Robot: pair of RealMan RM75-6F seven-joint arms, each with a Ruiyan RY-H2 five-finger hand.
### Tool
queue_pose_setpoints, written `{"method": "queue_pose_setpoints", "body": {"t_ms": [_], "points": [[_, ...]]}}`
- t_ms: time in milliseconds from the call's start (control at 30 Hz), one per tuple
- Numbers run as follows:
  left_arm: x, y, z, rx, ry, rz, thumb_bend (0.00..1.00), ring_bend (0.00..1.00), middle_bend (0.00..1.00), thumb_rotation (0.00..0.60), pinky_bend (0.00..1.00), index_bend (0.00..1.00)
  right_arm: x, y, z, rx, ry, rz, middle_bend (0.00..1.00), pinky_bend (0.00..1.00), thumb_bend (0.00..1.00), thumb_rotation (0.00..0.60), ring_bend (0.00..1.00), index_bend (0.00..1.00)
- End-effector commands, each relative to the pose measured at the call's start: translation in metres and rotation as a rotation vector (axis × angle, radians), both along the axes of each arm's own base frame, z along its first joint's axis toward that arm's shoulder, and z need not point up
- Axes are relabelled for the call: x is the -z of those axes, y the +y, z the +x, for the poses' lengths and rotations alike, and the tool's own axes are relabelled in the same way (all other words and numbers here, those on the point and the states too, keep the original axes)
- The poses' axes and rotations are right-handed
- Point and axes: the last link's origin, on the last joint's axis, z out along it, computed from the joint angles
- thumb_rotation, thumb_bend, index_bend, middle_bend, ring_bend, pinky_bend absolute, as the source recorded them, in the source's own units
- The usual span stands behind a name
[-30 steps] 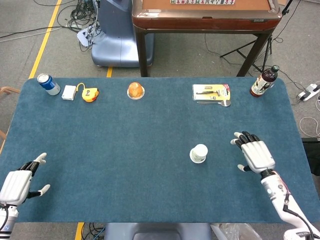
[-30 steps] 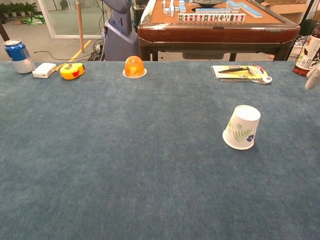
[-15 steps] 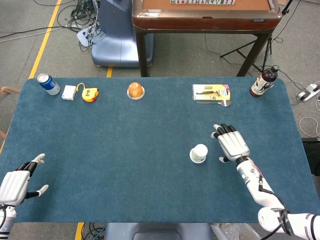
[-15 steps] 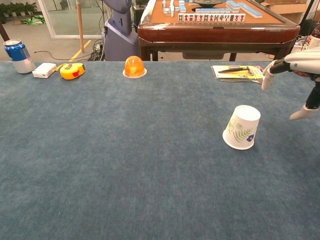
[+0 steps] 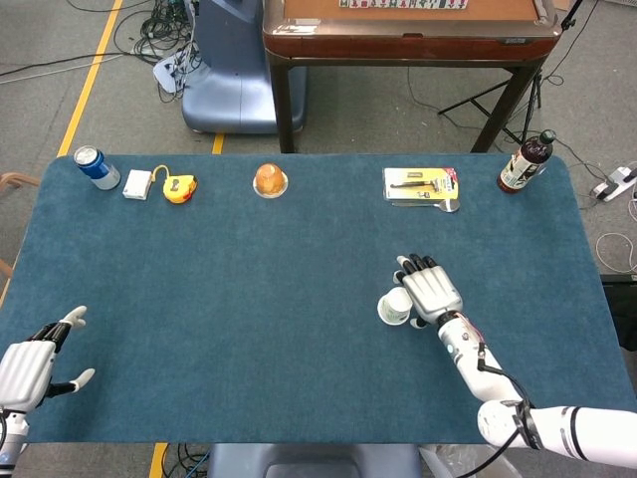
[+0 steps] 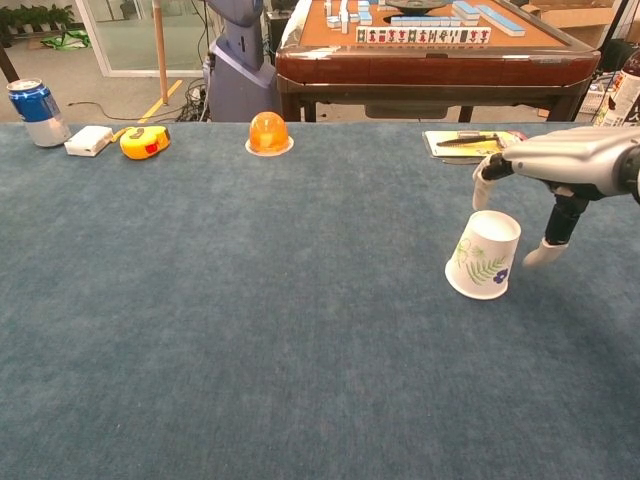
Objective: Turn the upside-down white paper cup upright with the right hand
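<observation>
The white paper cup (image 5: 394, 308) (image 6: 485, 255), printed with green leaves, stands upside down on the blue table, right of centre. My right hand (image 5: 431, 287) (image 6: 560, 170) hovers just over and beside the cup's right side, fingers spread, holding nothing; its thumb (image 6: 545, 250) hangs down next to the cup's right wall, and I cannot tell if it touches. My left hand (image 5: 32, 363) hovers open at the near left corner, seen only in the head view.
Along the far edge stand a blue can (image 5: 92, 165), a white box (image 5: 137, 184), a yellow tape measure (image 5: 179, 186), an orange dome on a dish (image 5: 270, 180), a packaged tool (image 5: 421, 185) and a dark bottle (image 5: 526, 162). A wooden table (image 5: 408, 40) stands beyond.
My right hand has swept left across the table from the right edge and now sits over the cup's right side. The cup and the left hand have not moved.
</observation>
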Motion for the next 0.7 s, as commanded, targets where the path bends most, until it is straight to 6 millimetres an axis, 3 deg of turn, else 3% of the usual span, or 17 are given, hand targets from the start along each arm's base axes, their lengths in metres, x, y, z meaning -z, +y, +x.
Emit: {"method": "queue_pose_setpoints", "body": {"t_ms": [33,200,367,700], "points": [[-0.001,0.000,0.000,-0.001,-0.003,0.001,0.15,0.27,0.29,0.600,0.44,0.12,0.004,-0.001,0.000,0.006,-0.005,0.004,0.09,0.13,0.03,0.600,0.03,0.30],[-0.002,-0.001,0.000,-0.001,-0.011,0.001,0.15,0.27,0.29,0.600,0.44,0.12,0.011,-0.003,0.000,0.007,-0.012,0.001,0.09,0.13,0.04,0.600,0.03,0.30],[-0.003,-0.001,0.000,-0.003,-0.013,0.002,0.15,0.27,0.29,0.600,0.44,0.12,0.016,-0.004,-0.002,0.003,-0.014,-0.008,0.09,0.13,0.14,0.600,0.03,0.33],[-0.004,-0.002,0.000,-0.005,-0.016,0.004,0.15,0.27,0.29,0.600,0.44,0.13,0.021,-0.006,-0.009,0.001,-0.059,-0.039,0.14,0.13,0.25,0.600,0.03,0.49]]}}
